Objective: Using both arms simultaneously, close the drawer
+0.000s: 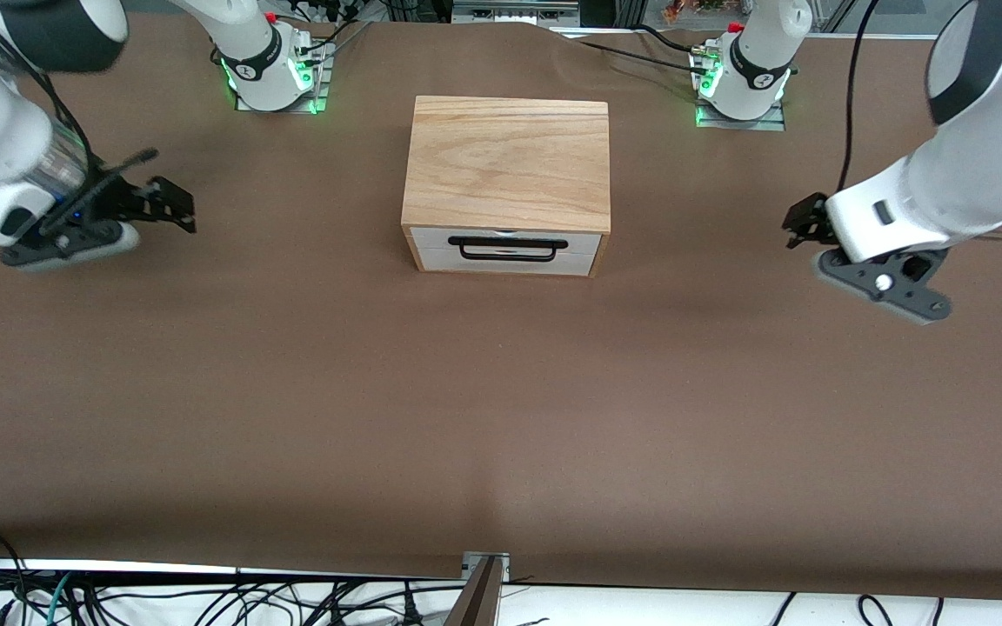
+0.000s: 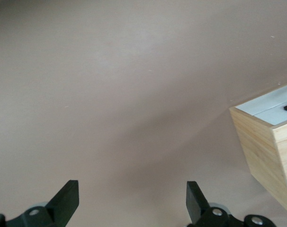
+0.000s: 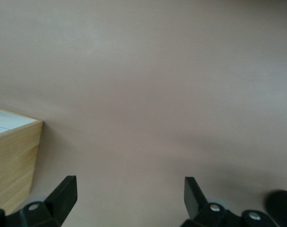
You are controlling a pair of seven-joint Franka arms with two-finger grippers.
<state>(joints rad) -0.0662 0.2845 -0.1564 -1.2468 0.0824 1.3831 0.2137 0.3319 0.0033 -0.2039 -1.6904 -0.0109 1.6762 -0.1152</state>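
Note:
The small wooden box [image 1: 508,161] stands mid-table, its front turned toward the front camera. The drawer's white front panel [image 1: 505,250] with its thin black bar handle [image 1: 508,249] sits about level with the box's front; no tray shows. My left gripper [image 1: 801,224] is open and empty, high over the table toward the left arm's end, well apart from the box. My right gripper [image 1: 175,204] is open and empty toward the right arm's end, also apart. The left wrist view shows its gripper [image 2: 132,198] and the box's corner [image 2: 269,151]. The right wrist view shows its gripper [image 3: 130,196] and the box's side [image 3: 13,161].
A brown cover [image 1: 501,417] lies over the whole table. The two arm bases [image 1: 270,74] [image 1: 740,83] with green lights stand farther from the front camera than the box. Cables [image 1: 205,600] hang below the table's near edge.

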